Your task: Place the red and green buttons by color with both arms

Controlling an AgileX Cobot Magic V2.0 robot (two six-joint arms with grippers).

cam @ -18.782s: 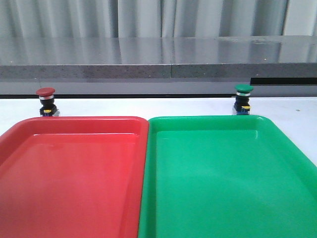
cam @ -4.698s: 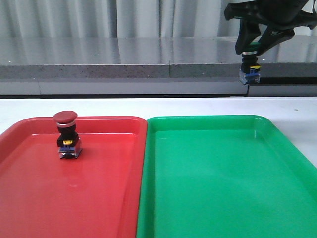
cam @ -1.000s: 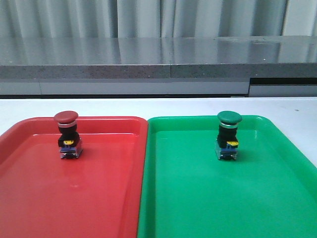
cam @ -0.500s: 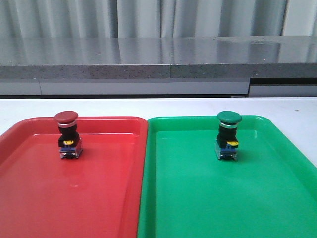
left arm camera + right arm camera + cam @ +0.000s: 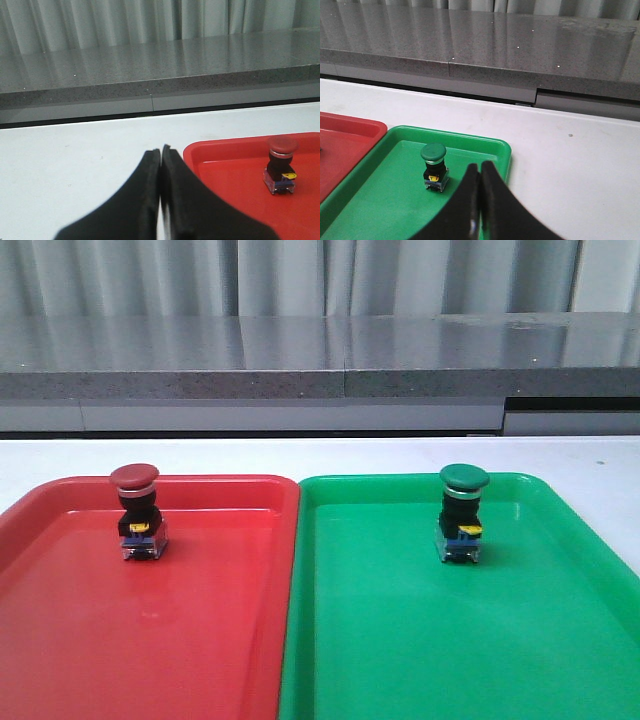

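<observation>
With the red button (image 5: 135, 509) upright in the red tray (image 5: 60, 620) and the green button (image 5: 461, 512) in the green tray (image 5: 560, 640), sorting appears complete; left hand (image 5: 161, 152) and right hand (image 5: 479, 167) are clenched, empty, off the trays; retract clear of both buttons.

I see my left gripper (image 5: 160, 152) with its two black fingers pressed together and nothing between them, my right gripper (image 5: 480, 167) closed the same way and also empty, and neither arm showing in the front view.
</observation>
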